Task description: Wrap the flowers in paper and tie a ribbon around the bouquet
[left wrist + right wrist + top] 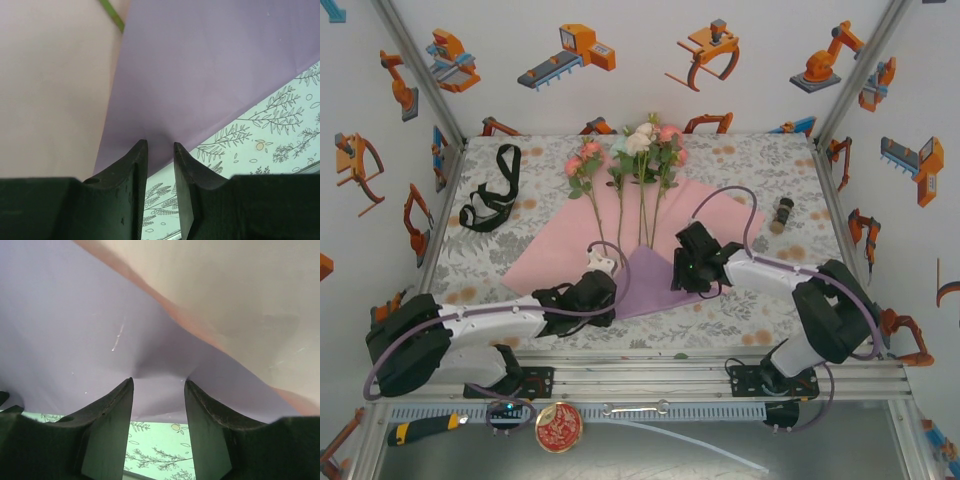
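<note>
Folding the paper (545, 255) over the stems is best done slowly, the flap raised evenly so nothing is dragged. Its lilac near corner is flanked by the left gripper (160, 143), jaws narrowed, not pinching it, and the right gripper (160, 381), jaws apart. Beyond, the flowers (642, 150) are laid on the pink side.

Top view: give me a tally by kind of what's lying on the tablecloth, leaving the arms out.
Paper sheet: 1
Ribbon: 1
Flower stems: 5
Small dark cylinder: 1
Total: 8
</note>
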